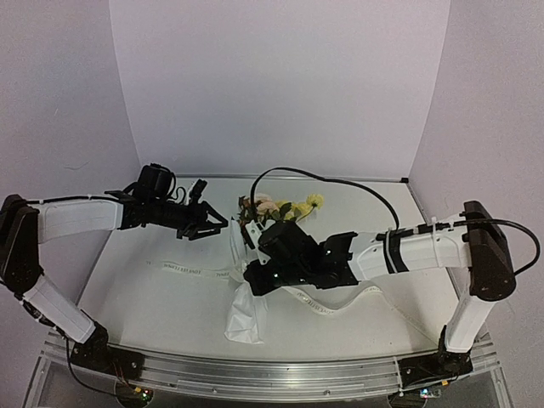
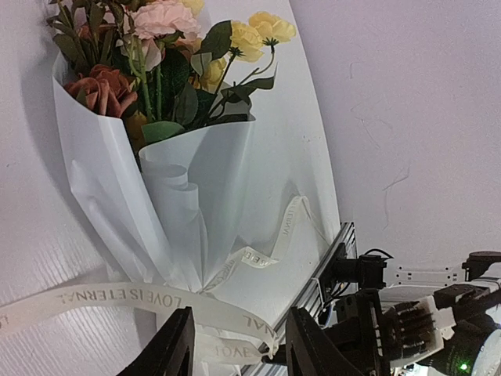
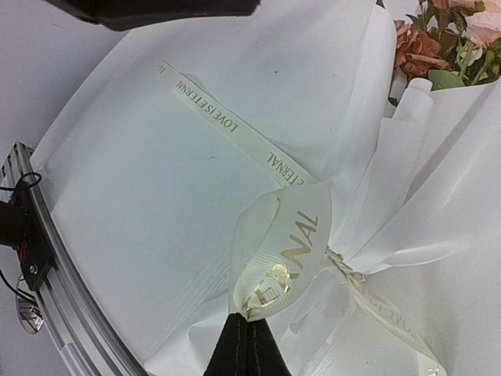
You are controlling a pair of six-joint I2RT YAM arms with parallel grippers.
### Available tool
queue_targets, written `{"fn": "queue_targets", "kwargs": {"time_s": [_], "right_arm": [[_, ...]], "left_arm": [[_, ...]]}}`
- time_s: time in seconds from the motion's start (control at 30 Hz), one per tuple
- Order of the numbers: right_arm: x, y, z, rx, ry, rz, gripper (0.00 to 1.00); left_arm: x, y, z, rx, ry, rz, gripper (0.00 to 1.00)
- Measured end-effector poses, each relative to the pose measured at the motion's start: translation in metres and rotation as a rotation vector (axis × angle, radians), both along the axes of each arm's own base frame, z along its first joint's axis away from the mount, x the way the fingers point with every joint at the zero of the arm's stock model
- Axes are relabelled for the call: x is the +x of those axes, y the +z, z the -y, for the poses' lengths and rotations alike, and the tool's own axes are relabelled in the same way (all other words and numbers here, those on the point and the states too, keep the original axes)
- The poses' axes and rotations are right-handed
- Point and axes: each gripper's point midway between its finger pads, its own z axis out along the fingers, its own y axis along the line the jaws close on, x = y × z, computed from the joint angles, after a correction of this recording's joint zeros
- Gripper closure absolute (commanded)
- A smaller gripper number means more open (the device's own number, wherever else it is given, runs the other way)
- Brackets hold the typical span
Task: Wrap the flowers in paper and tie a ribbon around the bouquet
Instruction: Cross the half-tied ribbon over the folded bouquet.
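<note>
The bouquet lies mid-table: yellow, pink and orange flowers [image 1: 276, 207] [image 2: 156, 47] [image 3: 438, 39] sheathed in a white paper [image 1: 246, 319] [image 2: 196, 196] [image 3: 407, 196] cone. The cream ribbon [image 1: 183, 269] [image 2: 117, 296] [image 3: 290, 243] circles the cone's narrow neck, and its ends trail over the table on both sides. My right gripper [image 1: 249, 278] [image 3: 249, 319] is shut on a loop of ribbon beside the neck. Left of the flowers my left gripper [image 1: 212, 223] [image 2: 239, 345] stands open. A stretch of ribbon runs loose past its fingers [image 2: 168, 348].
An aluminium rail [image 1: 280, 374] [image 3: 47, 313] runs along the table's near edge. A black cable [image 1: 340, 181] arches above the right arm. White walls close in the back and both sides. The right arm's body [image 2: 407, 321] shows in the left wrist view.
</note>
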Motion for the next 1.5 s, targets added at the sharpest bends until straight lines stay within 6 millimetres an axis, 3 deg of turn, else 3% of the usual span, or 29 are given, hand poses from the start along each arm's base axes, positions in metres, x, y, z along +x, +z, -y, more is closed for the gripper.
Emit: {"fn": "queue_targets", "kwargs": {"time_s": [0.17,0.3,0.4,0.67,0.83,1.07,1.3,1.5], "right_arm": [[0.006,0.001,0.006,-0.013,-0.036,0.024,1.00],[0.010,0.002,0.010,-0.020,-0.064,0.044,1.00],[0.012,0.000,0.012,-0.023,-0.078,0.051,1.00],[0.011,-0.006,0.017,-0.033,-0.099,0.052,1.00],[0.014,-0.007,0.020,-0.033,-0.126,0.054,1.00],[0.017,-0.008,0.024,-0.025,-0.176,0.046,1.00],[0.022,-0.008,0.029,0.003,-0.217,0.008,1.00],[0.017,-0.012,0.034,0.017,-0.224,-0.014,1.00]], "left_arm": [[0.001,-0.012,0.021,0.024,-0.084,0.002,0.62],[-0.025,-0.021,0.054,0.031,-0.203,-0.004,0.71],[-0.046,-0.031,0.068,0.036,-0.264,-0.033,0.79],[-0.058,-0.048,0.058,0.085,-0.291,-0.086,0.87],[-0.064,-0.054,0.052,0.121,-0.313,-0.099,0.80],[-0.054,-0.052,0.045,0.169,-0.270,0.006,0.70],[-0.039,-0.025,0.033,0.199,-0.196,0.200,0.64],[-0.010,-0.009,0.058,0.193,-0.216,0.224,0.63]]}}
